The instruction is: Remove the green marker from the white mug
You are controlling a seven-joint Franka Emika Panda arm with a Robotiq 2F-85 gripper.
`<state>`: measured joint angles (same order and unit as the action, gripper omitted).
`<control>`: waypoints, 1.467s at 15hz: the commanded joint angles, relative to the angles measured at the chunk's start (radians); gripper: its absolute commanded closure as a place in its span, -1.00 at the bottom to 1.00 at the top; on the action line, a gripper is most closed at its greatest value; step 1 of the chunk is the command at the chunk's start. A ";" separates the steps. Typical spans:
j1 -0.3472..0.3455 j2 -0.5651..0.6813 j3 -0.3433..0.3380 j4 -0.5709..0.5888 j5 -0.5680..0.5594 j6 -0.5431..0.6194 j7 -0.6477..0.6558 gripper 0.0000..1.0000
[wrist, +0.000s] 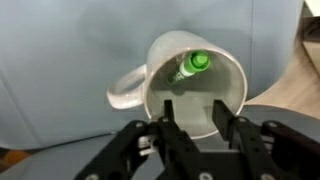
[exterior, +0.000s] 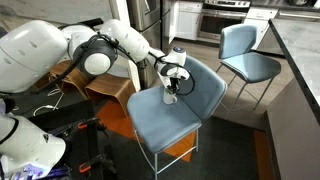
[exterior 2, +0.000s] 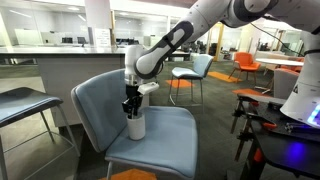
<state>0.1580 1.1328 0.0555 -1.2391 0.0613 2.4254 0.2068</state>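
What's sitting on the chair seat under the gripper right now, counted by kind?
white mug: 1
green marker: 1, standing inside the mug
Total: 2

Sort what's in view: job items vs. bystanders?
Job:
- green marker, leaning inside the mug
- white mug
- end effector, open at the mug's mouth

Just there:
- blue-grey chair that the mug stands on
- second blue chair behind
- orange chair in the background
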 commanded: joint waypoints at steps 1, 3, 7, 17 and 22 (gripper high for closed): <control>0.021 0.009 -0.027 0.017 -0.002 0.031 0.032 0.02; 0.021 0.011 -0.029 0.015 -0.001 0.035 0.030 0.01; 0.020 0.009 -0.020 0.001 0.002 0.028 0.013 0.05; 0.031 0.043 -0.024 0.005 -0.018 -0.005 -0.007 0.05; 0.028 0.034 -0.010 0.010 -0.036 -0.066 -0.050 0.40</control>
<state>0.1828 1.1683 0.0407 -1.2401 0.0391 2.4210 0.1962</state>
